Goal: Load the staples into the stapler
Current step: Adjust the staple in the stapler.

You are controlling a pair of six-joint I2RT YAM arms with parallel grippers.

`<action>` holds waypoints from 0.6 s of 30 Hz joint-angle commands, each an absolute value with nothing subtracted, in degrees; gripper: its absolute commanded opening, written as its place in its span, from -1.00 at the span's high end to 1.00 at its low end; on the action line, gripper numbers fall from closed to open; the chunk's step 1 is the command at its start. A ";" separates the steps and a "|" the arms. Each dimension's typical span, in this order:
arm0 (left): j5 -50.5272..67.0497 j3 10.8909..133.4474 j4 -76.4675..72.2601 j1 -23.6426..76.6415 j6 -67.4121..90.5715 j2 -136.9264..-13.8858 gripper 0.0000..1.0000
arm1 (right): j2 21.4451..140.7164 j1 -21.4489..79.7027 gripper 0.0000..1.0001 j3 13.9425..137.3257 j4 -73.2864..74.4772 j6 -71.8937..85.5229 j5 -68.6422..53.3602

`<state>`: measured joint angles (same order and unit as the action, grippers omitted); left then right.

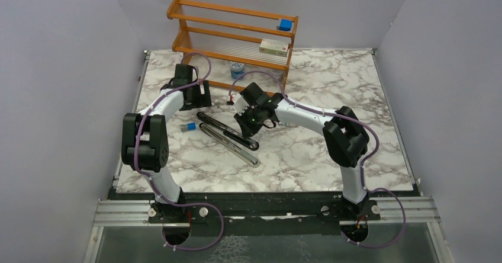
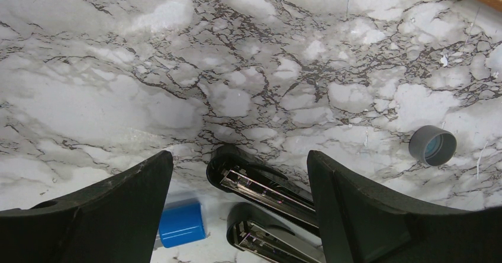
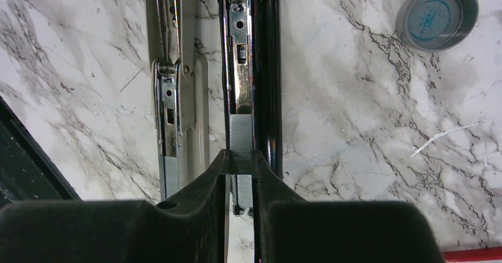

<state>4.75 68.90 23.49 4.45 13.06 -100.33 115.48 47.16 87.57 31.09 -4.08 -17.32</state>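
Where the staples (image 3: 240,134) sit: pinched in right gripper (image 3: 241,159) jaws, over stapler (image 3: 269,67) channel.
Left gripper (image 2: 238,159): jaws wide, empty, above stapler end.
Stapler: open flat on table (image 1: 355,97).

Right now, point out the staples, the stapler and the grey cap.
staples (image 3: 240,140): right wrist view, middle of the ribbed strip over the channel.
stapler (image 3: 271,67): right wrist view, side wall of the black bar.
grey cap (image 2: 432,146): left wrist view, its open mouth.
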 commanded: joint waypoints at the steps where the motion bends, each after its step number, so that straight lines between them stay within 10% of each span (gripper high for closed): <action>1: 6.02 70.85 23.56 4.13 13.27 -100.19 -0.73 | 115.85 47.10 0.66 88.83 32.19 -4.01 -16.09; 18: 5.89 70.87 23.60 4.13 13.19 -100.15 -0.73 | 118.26 47.11 0.66 90.23 35.07 -4.07 -16.09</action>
<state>4.75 68.90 23.51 4.45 13.06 -100.33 116.27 47.18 88.49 33.04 -4.08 -17.21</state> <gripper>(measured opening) 0.865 0.176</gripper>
